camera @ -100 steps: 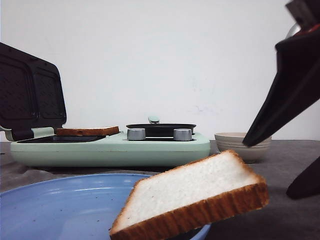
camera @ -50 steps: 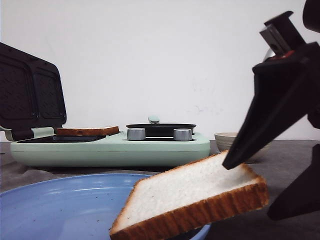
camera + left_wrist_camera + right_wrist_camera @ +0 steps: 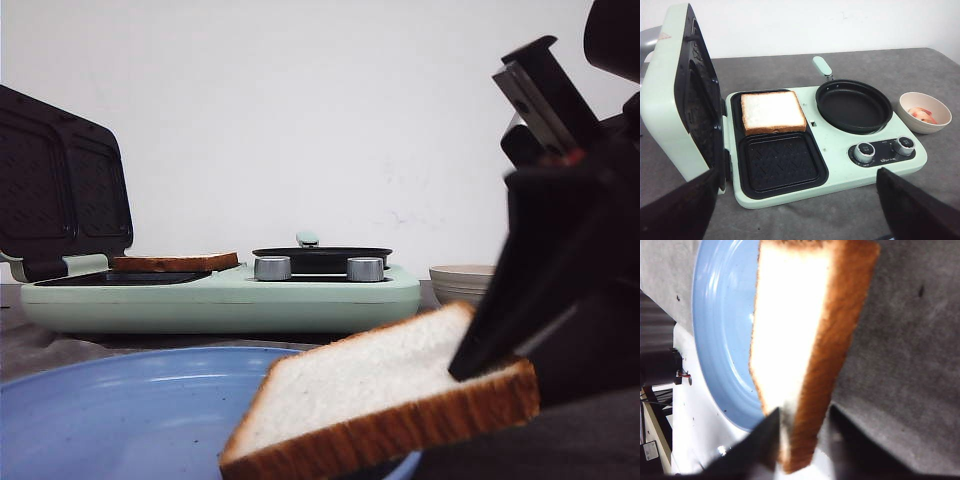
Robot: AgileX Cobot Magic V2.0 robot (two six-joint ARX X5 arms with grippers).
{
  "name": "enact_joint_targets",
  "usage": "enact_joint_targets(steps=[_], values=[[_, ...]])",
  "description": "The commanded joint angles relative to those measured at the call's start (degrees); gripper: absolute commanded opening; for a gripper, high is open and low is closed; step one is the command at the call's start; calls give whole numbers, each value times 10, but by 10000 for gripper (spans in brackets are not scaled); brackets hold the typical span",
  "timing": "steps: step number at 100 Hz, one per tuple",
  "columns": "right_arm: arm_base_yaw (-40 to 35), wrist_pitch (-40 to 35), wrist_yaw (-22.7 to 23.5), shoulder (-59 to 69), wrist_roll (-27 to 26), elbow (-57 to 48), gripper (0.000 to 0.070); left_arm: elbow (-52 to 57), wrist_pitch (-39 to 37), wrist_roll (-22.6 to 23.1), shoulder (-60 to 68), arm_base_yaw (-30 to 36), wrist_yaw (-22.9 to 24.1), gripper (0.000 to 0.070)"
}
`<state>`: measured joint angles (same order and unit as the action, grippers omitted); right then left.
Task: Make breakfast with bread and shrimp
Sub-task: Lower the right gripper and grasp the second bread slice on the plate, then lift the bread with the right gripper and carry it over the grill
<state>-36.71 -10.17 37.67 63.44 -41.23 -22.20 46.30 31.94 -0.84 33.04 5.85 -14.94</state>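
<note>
Bread (image 3: 380, 400), one slice, lies tilted with its near corner off the rim of the blue plate (image 3: 130, 410), and the right gripper (image 3: 800, 437) has its fingers spread on either side of that slice's crust edge. A second slice (image 3: 772, 111) sits in the back tray of the green sandwich maker (image 3: 840, 165) on the table (image 3: 920, 65). Left gripper (image 3: 795, 220) has its fingers wide apart, holding nothing.

Right pincer (image 3: 520, 375): matte black, broad wedge-shaped fingers (image 3: 500, 330) tapering to blunt tips; silver-grey metal bracket above, small red mark beside it. Left pincer (image 3: 800, 220): two plain black tapering fingers (image 3: 677, 210)
</note>
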Motion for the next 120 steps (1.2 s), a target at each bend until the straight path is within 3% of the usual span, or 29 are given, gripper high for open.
enact_joint_targets(steps=[1, 20, 52, 83, 120], values=[[-5, 6, -2, 5, -4, -2, 0, 2, -4, -2, 2, 0, 1, 556], [-5, 26, -2, -2, -5, -4, 0, 2, -4, -3, 2, 0, 1, 556], [-5, 88, 2, -45, -53, -32, 0, 2, -7, -2, 2, 0, 2, 556], [2, 78, 17, -12, -51, -146, 0, 2, -20, 2, 2, 0, 16, 556], [3, 24, 30, 146, 5, -342, 0, 2, -49, 2, -10, -3, 36, 556]])
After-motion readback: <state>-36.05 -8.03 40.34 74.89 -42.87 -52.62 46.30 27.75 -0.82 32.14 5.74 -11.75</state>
